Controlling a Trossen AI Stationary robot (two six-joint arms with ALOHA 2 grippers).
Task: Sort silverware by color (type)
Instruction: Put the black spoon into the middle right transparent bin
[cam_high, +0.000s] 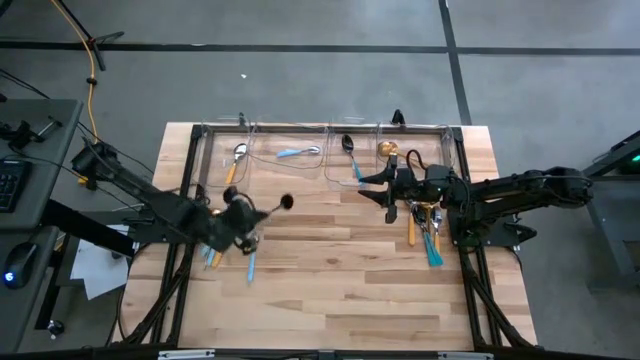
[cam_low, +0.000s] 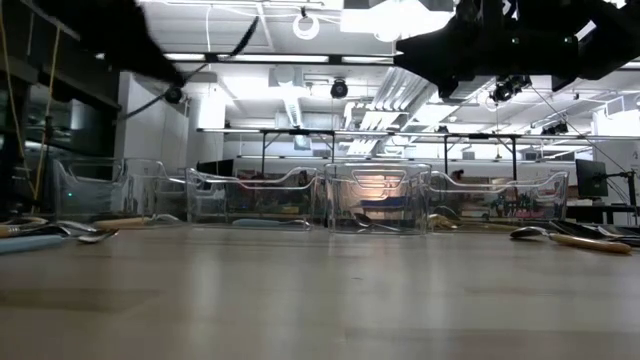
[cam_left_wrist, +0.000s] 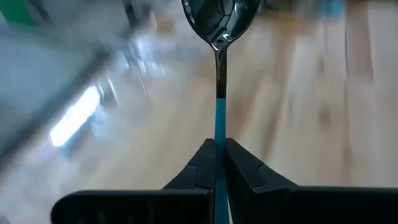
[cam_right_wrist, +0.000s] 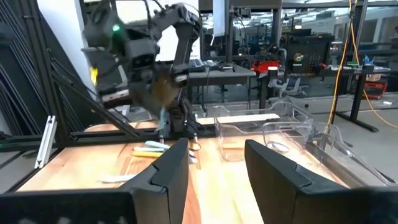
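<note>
Left end effector (cam_left_wrist: 217, 163) clenched on black blue-handled metal spoon (cam_left_wrist: 219, 25) (grip near handle end): carry level to far bins.

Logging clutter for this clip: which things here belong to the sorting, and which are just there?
Job: black spoon clamped in the left gripper; loose cutlery beneath the open right gripper; spoons in bins.
Not job: keyboard; yellow cable.

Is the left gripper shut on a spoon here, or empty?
Shut on it: the left gripper pinches the blue handle of a black spoon, bowl pointing away, above the table.
</note>
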